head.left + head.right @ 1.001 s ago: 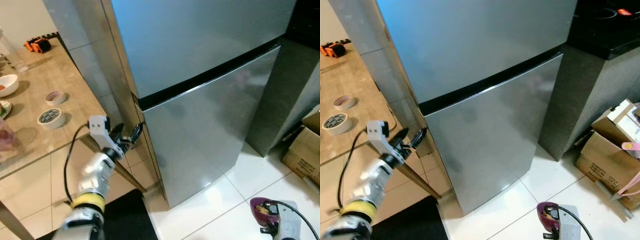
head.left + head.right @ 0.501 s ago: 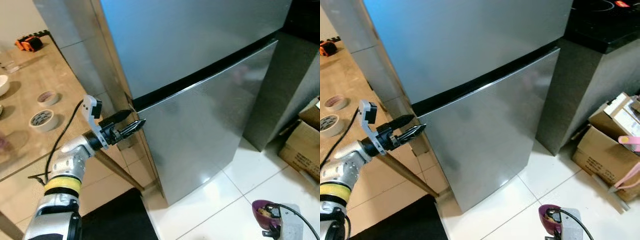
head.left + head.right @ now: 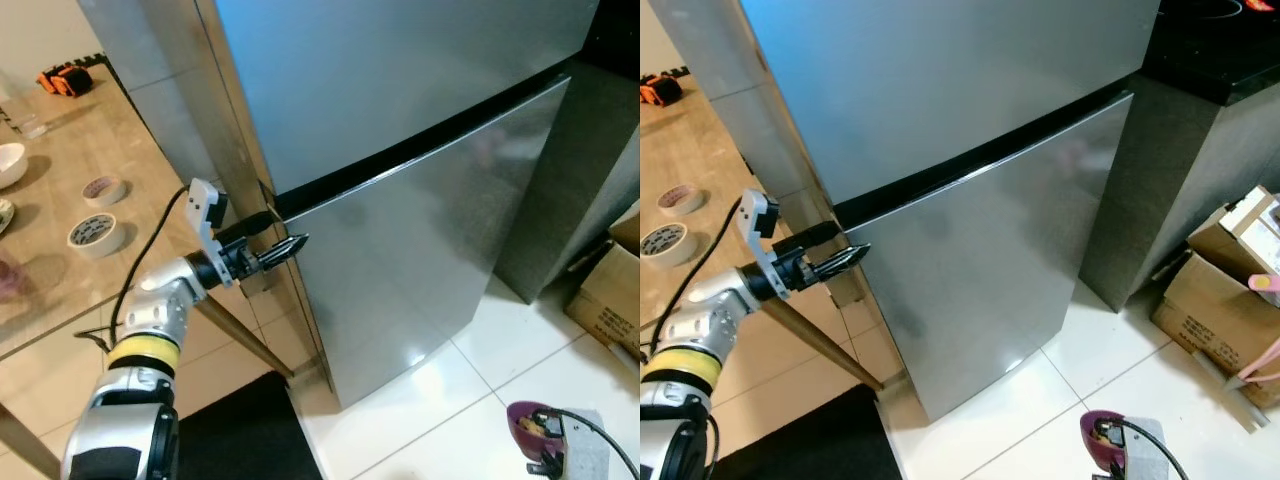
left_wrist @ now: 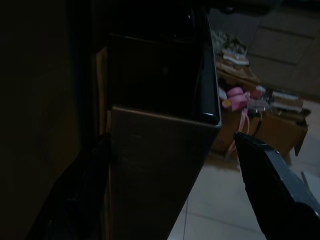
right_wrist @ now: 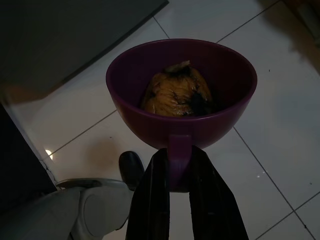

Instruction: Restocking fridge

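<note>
Fridge: a tall steel fridge [image 3: 400,130] stands before the robot, both doors closed, a dark seam between the upper and lower door.
Left tool: the left tool [image 3: 283,240] is raised to the left edge of the lower door [image 3: 980,280], just under the seam; its fingers are apart, one at the side of the door edge and the other in front of the door face, so the edge sits between them in the left wrist view.
Right tool: the right tool [image 5: 172,182] is held low over the white tiled floor [image 3: 450,400], its fingers clamped together on the handle of a purple cup [image 5: 181,92].
Cup contents: a yellowish-brown lump of food [image 5: 175,92] lies inside the cup.
Worktop: a wooden worktop [image 3: 60,200] to the robot's left carries two rolls of tape [image 3: 96,232] and a white bowl [image 3: 12,163].
Other: cardboard boxes [image 3: 1225,300] sit on the floor to the right, beside a dark cabinet [image 3: 1180,170].
</note>
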Robot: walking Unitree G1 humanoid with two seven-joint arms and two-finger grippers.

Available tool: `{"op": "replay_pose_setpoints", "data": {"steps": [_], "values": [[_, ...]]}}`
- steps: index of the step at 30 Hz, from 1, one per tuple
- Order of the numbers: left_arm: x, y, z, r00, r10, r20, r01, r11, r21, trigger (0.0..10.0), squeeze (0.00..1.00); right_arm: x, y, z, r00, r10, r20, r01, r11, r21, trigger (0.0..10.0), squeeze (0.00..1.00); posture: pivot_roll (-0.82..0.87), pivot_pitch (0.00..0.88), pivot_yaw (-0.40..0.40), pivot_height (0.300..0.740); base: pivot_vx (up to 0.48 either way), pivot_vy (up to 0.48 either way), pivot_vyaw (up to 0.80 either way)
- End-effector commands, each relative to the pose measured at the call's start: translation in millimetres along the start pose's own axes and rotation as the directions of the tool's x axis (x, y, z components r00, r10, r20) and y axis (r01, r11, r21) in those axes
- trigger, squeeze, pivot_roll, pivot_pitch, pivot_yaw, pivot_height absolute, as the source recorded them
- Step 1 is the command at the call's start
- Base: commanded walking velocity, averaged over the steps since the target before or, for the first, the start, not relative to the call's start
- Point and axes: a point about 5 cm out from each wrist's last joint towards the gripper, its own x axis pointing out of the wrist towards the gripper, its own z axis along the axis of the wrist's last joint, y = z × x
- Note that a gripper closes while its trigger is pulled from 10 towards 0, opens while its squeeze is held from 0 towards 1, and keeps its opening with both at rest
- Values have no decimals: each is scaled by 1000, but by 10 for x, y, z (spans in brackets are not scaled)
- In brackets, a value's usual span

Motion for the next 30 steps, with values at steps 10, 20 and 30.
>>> {"op": "replay_pose_setpoints", "data": {"steps": [10,20,30], "values": [[394,-570,-287,928,-372,-16,370,925,-86,10000,0,0,7,6,1000,-6,12,6,1000,16,10000,0,-197,200,113,740,0,0,0],[395,-687,-365,895,-443,-47,436,893,-109,10000,0,4,4,20,1000,-12,17,11,1000,24,10000,0,-193,197,118,740,0,0,0],[501,-951,-365,860,-510,11,506,850,-147,10000,0,-1,17,-1,1000,-11,13,11,1000,28,10000,0,-193,198,122,740,0,0,0]]}}
